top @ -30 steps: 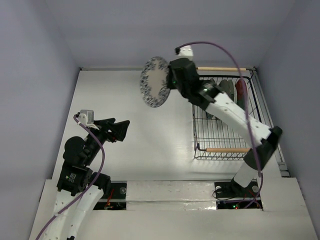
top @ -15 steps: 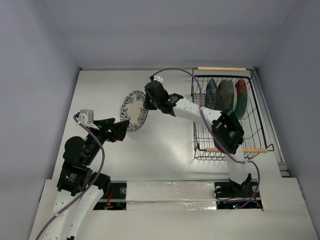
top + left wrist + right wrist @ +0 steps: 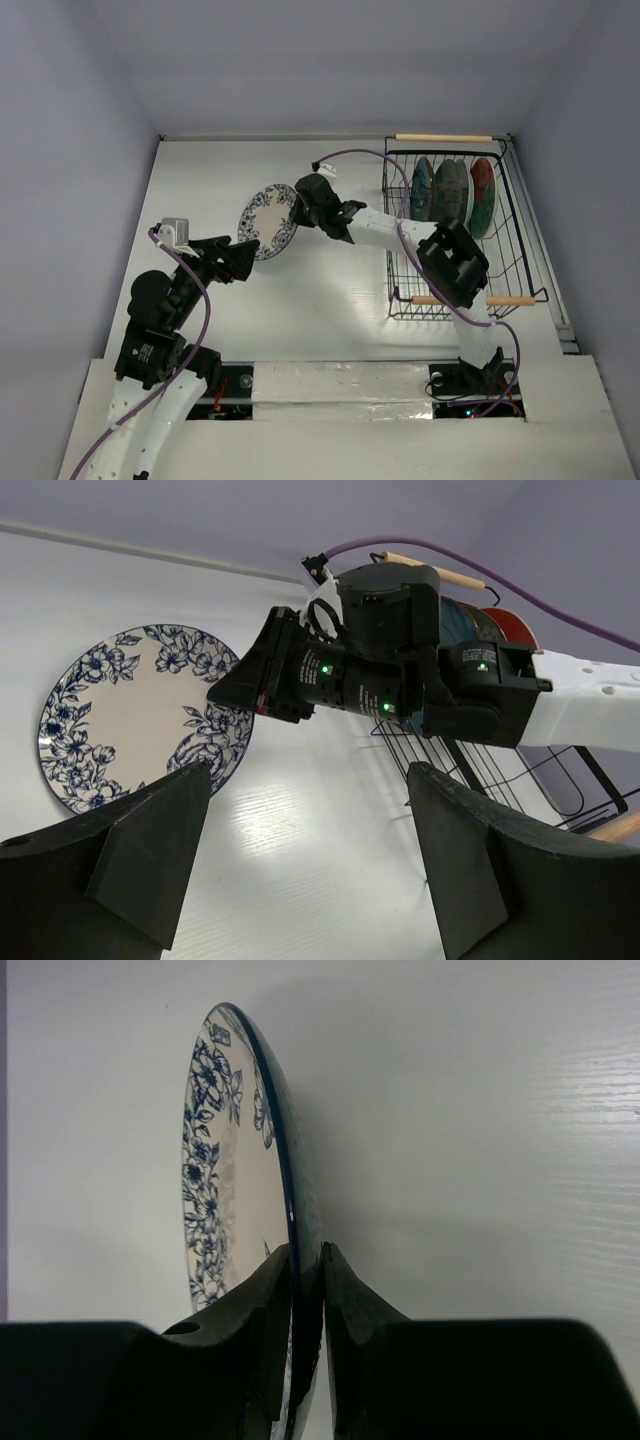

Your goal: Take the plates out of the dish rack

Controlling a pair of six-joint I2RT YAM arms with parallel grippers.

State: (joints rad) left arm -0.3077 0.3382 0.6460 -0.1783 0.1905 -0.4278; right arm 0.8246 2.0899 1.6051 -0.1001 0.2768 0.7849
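- Black right jaws are pressed onto the rim of the round white ceramic plate with a dark blue flowered border [image 3: 215,1160], pinching it at a tilt, its face turned upward, over the white desk [image 3: 330,290], left of the rack.
- Left jaws stand spread and empty just beside that plate, facing its patterned side.
- Black wire dish rack with wooden bar handles [image 3: 445,138] holds a speckled teal-blue plate [image 3: 422,188], a grey-green plate [image 3: 452,190] and a red plate [image 3: 483,195], all upright.
- Step in hand, by my judgement: handing over or setting down the first plate. For a handover, the left jaws must close on its free rim before the right lets go.
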